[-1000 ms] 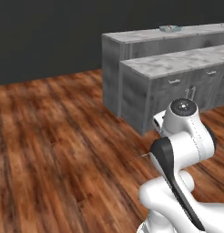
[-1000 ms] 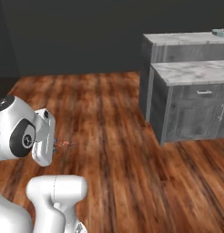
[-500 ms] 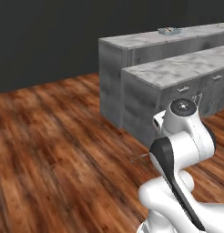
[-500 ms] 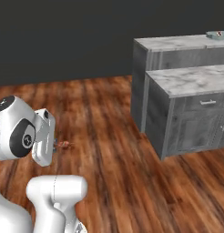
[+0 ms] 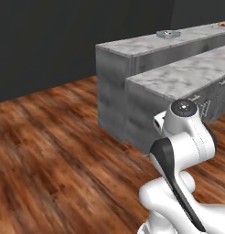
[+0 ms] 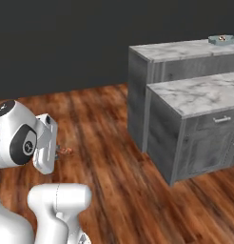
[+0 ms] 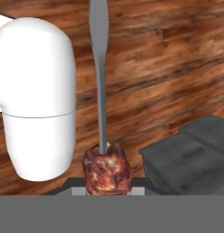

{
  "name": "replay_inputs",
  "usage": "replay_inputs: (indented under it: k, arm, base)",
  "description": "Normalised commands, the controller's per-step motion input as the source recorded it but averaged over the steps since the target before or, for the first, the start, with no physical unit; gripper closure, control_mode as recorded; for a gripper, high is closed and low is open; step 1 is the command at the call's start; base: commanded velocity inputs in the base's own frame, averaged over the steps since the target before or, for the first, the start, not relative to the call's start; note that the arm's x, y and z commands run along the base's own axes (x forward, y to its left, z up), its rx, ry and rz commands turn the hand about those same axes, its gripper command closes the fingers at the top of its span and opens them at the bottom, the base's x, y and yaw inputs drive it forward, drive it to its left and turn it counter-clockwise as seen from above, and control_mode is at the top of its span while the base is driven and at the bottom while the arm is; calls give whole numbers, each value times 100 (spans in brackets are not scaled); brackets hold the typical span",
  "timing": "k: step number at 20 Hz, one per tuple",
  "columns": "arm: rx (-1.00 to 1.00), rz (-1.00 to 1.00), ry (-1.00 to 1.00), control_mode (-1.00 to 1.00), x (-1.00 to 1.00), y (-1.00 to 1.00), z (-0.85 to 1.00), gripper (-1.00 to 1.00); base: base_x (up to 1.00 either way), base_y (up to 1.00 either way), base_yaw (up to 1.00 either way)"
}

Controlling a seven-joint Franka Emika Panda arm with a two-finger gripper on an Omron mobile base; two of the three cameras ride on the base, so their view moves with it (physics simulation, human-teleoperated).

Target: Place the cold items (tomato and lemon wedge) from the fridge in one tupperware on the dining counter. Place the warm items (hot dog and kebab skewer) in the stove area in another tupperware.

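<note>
My gripper (image 7: 107, 185) is shut on the kebab skewer (image 7: 107, 169). A red-brown meat chunk sits between the jaws, and the grey stick (image 7: 99, 68) runs up and away over the wood floor. In the right base view the kebab skewer (image 6: 66, 151) pokes out beside the folded white hand. The dining counter (image 5: 132, 46) (image 6: 180, 49) stands ahead as the farther marble top. A pale blue-green tupperware (image 5: 168, 33) (image 6: 223, 39) rests on it with small items inside, too small to name. Another tupperware (image 5: 221, 25) lies farther along the same top.
A marble-topped block with drawer fronts (image 5: 178, 77) (image 6: 204, 95) stands in front of the dining counter, close to the arm. Wood floor (image 5: 55, 146) spreads wide to the left. A dark wall closes the back.
The whole picture has shifted, so the base has driven: both counters now sit farther left and closer. The arm keeps its folded pose with the skewer held.
</note>
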Motion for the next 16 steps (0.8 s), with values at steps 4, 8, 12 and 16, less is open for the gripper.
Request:
replay_inputs:
  k: [4, 8, 12, 16]
  arm:
    - [0, 0, 0, 100, 0, 0, 0, 100]
    - [0, 0, 0, 100, 0, 0, 0, 100]
    - [0, 0, 0, 100, 0, 0, 0, 100]
    - [0, 0, 0, 100, 0, 0, 0, 100]
  base:
    - [100, 29, -19]
    - [100, 34, -19]
    - [100, 46, -24]
    - [100, 58, -31]
